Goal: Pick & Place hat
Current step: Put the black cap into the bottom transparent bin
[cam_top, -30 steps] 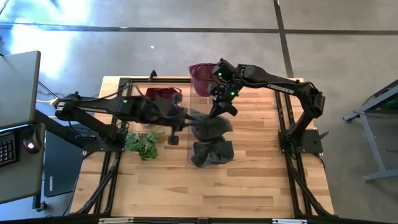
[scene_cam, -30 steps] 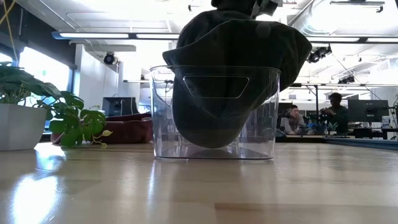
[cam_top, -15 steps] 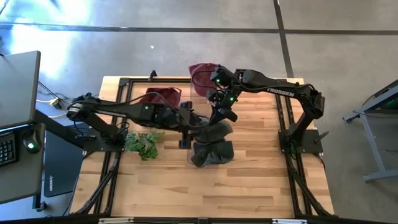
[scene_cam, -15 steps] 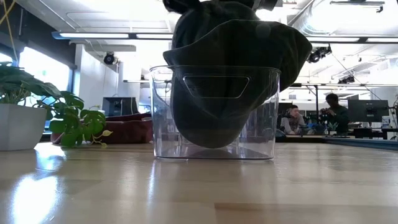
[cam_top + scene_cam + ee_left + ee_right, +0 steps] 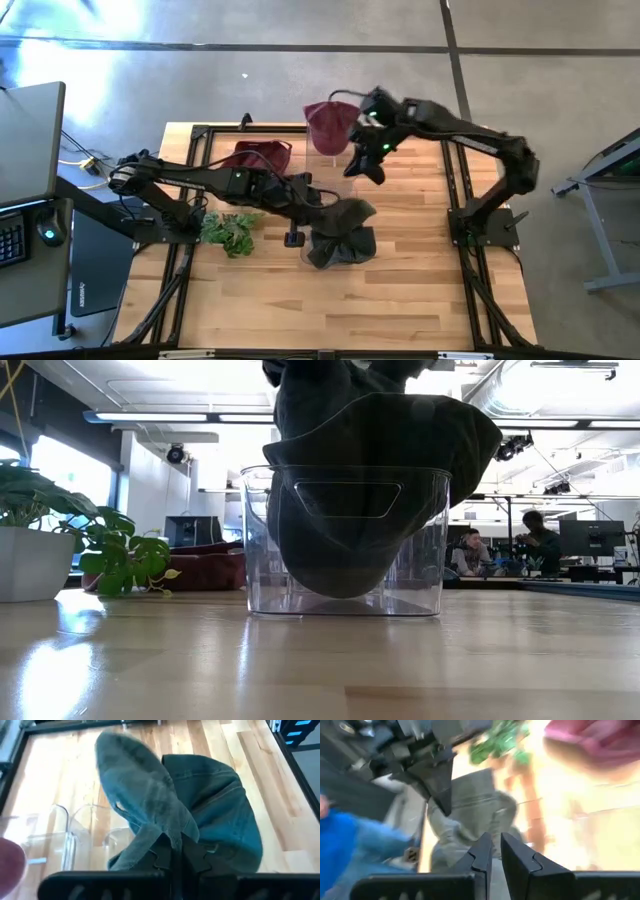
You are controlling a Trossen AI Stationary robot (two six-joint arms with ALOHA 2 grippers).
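the right hand has lifted away, nearly closed; the left hand pinches the dark hat over the clear bin.

Wooden table, clear bin, potted plant, maroon hats

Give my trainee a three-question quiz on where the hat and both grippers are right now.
1. True or false: the left gripper is shut on the dark grey-green fabric hat.
2. What holds the hat? A) clear plastic bin B) white plant pot C) bare table
3. Which gripper is lifted away near the maroon hat?

Key: 1 true. 2 A. 3 the right gripper, holding nothing.
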